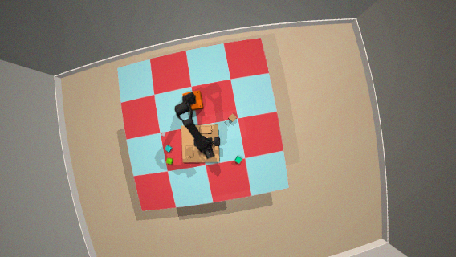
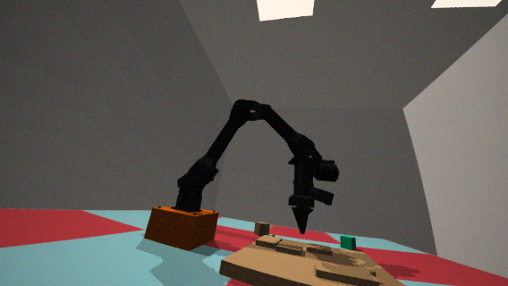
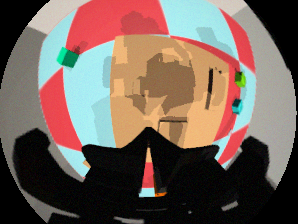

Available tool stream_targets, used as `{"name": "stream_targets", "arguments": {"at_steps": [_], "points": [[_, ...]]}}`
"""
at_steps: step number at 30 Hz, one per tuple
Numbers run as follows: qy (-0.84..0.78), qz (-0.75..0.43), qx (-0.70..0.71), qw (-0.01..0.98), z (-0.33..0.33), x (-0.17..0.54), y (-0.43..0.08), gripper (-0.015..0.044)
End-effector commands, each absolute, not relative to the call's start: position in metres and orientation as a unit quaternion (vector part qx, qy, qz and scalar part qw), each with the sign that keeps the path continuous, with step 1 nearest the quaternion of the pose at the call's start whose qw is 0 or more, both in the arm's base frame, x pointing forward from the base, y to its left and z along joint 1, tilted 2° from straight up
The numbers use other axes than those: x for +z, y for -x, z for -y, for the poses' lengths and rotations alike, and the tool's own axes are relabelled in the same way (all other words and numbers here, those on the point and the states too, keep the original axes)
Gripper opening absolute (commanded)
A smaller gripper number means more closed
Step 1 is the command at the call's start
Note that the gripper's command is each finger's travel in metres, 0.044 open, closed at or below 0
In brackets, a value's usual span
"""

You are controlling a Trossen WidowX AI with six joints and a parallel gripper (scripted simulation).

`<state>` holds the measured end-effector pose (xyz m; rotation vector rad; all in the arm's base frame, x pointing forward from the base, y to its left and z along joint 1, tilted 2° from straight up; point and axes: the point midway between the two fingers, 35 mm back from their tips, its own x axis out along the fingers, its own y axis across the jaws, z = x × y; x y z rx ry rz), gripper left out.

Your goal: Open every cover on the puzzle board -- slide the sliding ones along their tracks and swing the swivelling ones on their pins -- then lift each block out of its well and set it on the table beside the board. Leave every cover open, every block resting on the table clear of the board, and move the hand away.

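- Gripper (image 1: 209, 154) (image 2: 302, 231) (image 3: 148, 129): fingers closed together, nothing held; the tips hang above the board, apart from it.
- Puzzle board (image 1: 185, 159) (image 2: 268, 266) (image 3: 122, 120): directly beneath the hand, just below centre in the top view and at the lower right in the exterior view.
- Orientation: board lies flat; its outline is near square from above, sides running nearly up and down the frame, so no clear long axis shows.
- Tan block (image 1: 232, 118) (image 2: 262, 229): off the board, to its upper right in the top view.
- Green-teal block (image 1: 238, 160) (image 2: 348, 242) (image 3: 67, 57): off the board, lower right there.
- Cyan block (image 1: 168, 148) (image 3: 237, 106) and lime block (image 1: 169, 161) (image 3: 240, 79): off the board, left of it, cyan above lime.
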<state>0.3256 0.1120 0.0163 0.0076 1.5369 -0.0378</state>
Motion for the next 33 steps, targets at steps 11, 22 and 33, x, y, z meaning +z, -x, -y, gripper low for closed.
{"name": "stream_targets", "arguments": {"at_steps": [11,22,33], "points": [[0.001,-0.699,-0.019,0.715,-0.11,-0.001,-0.323,0.0],[0.001,-0.699,-0.019,0.715,-0.109,-0.012,-0.322,0.0],[0.001,-0.699,-0.019,0.715,-0.108,-0.018,-0.322,0.0]]}}
